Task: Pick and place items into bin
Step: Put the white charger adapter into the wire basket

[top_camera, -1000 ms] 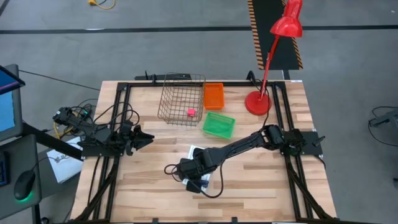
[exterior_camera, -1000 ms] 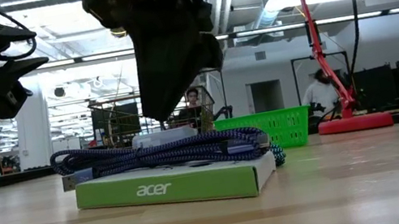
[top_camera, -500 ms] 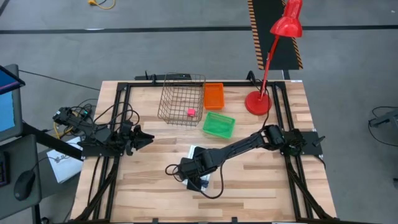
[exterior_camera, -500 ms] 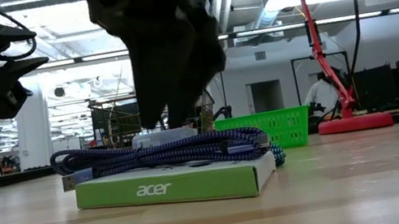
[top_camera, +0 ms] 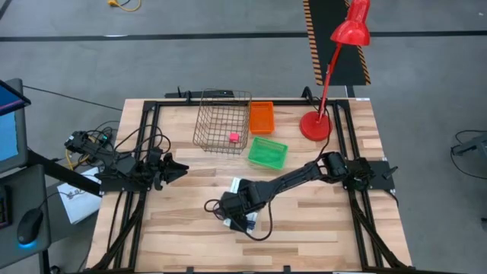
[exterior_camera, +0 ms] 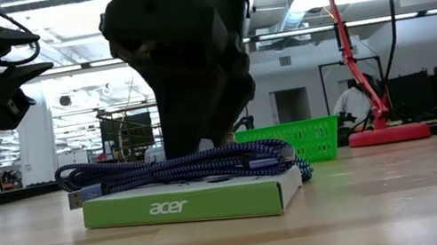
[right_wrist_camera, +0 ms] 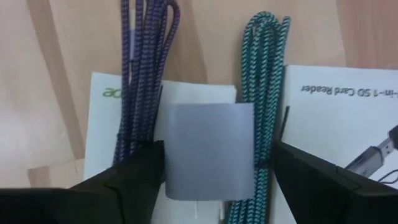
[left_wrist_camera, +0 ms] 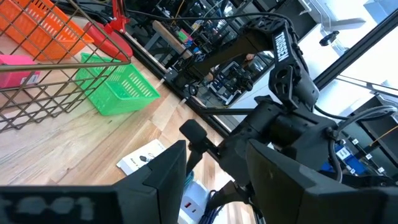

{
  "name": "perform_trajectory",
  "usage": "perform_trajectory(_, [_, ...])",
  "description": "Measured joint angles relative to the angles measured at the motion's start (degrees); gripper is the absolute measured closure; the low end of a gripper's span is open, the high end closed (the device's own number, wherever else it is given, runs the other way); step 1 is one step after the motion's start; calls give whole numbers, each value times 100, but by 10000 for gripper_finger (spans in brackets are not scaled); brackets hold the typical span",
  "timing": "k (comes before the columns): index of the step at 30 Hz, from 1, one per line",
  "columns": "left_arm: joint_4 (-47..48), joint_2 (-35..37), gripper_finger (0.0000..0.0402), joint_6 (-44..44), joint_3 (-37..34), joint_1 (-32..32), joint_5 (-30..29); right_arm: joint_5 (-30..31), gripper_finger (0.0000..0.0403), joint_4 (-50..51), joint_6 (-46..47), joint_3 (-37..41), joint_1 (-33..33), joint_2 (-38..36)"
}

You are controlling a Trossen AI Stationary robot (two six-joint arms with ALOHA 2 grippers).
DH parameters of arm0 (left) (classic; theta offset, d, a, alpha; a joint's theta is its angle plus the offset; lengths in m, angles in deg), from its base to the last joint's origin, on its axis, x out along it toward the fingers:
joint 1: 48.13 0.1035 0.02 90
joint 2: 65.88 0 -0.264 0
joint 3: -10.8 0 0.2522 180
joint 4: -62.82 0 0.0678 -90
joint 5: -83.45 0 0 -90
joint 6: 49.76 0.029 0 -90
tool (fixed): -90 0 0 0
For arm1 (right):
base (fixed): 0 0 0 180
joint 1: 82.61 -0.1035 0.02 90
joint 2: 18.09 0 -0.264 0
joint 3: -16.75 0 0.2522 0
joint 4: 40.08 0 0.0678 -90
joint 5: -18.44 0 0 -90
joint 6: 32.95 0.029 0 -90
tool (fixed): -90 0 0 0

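Right hand [right_wrist_camera: 210, 163] sits straight over the lilac cube [right_wrist_camera: 209, 150], fingers apart, one each side, not clamped. Cube lies between the purple cable [right_wrist_camera: 144, 74] and teal cable [right_wrist_camera: 261, 81]. Left hand [top_camera: 176, 168] is apart too, parked well off at the left edge.

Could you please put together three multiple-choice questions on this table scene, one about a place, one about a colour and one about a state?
1. Where does the small pink cube lie?
A. inside the wire basket
B. in the green bin
C. on the lamp's base

2. What colour is the coiled cable that lies beside the teal cable?
A. red
B. dark blue-purple
C. yellow

3. How does the right gripper stand?
A. shut on the teal cable
B. out of sight
C. open, a finger on each side of the lilac cube

Answers: 1 A, the high view shows the cube within the basket's wire walls. 2 B, the right wrist view shows both braids side by side. 3 C, the right wrist view shows the cube between spread fingers.
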State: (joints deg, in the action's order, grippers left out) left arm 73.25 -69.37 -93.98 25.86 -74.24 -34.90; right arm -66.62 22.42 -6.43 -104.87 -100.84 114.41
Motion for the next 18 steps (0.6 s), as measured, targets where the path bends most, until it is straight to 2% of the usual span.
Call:
perform_trajectory(5, [0,-2,244,0,0,-2,0,3,141,1,189,0,-4,-7])
perform_trajectory(11, [2,0,244,0,0,0,-2,-210,222,-3,350,-2,-4,-7])
perform_trajectory(18, [2,0,244,1,0,0,-2,-533,221,41,599,-62,-6,-11])
